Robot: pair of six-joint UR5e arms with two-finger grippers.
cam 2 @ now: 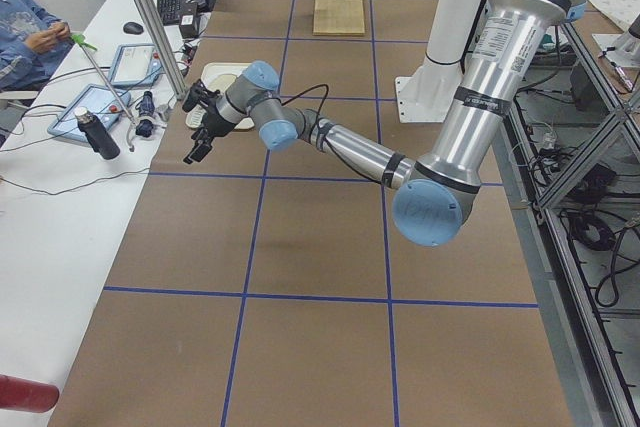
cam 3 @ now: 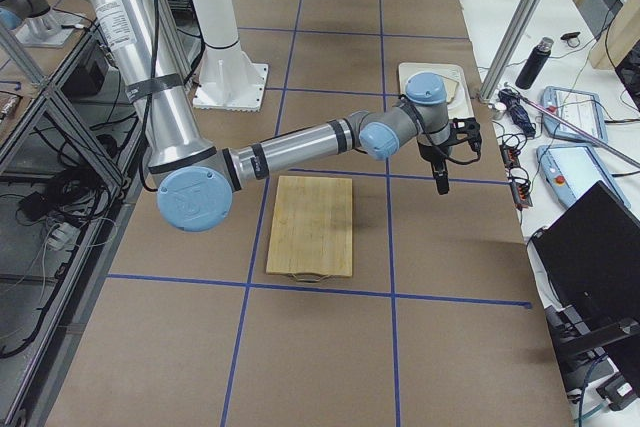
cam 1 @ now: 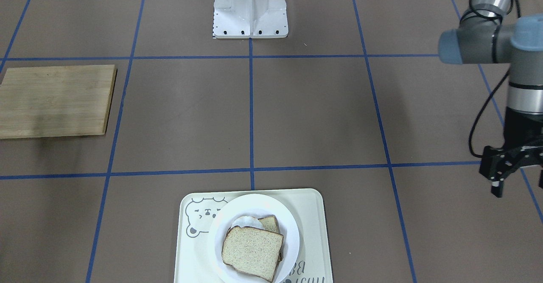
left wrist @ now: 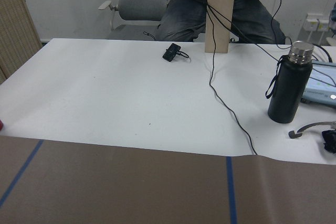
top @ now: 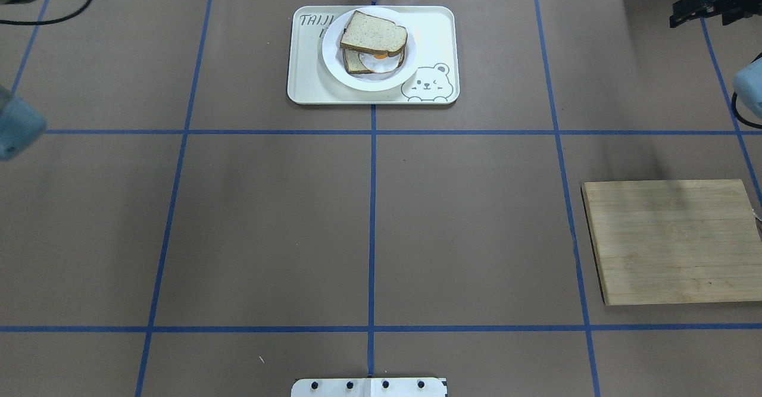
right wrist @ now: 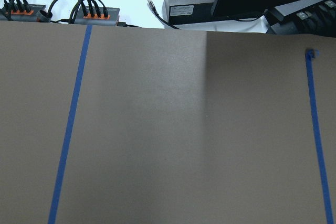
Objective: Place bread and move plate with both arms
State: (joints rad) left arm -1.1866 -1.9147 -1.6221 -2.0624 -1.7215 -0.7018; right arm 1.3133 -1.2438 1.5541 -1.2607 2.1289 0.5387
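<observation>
My left gripper [cam 1: 513, 164] hangs over the brown table [top: 268, 224] with its jaws spread and nothing between them, far out on its own side and well apart from the food. My right gripper [top: 702, 7] hovers above the table's far corner on the other side; its black fingers also look parted and carry nothing. Both arms reach forward from the white base [cam 1: 250, 9], one to each flank. From the wrists I get bare table and blue tape on the right, and on the left the table's edge with a black bottle [left wrist: 287, 85] on the white bench beyond it. The bread [top: 374, 32] lies as the top slice of a stack on the plate [top: 331, 58], with a second slice and what looks like a fried egg [top: 378, 59] under it. The plate sits on the cream bear tray [top: 437, 34] at the far middle of the table. A wooden board [top: 673, 242] lies on my right side, well apart from the tray.
</observation>
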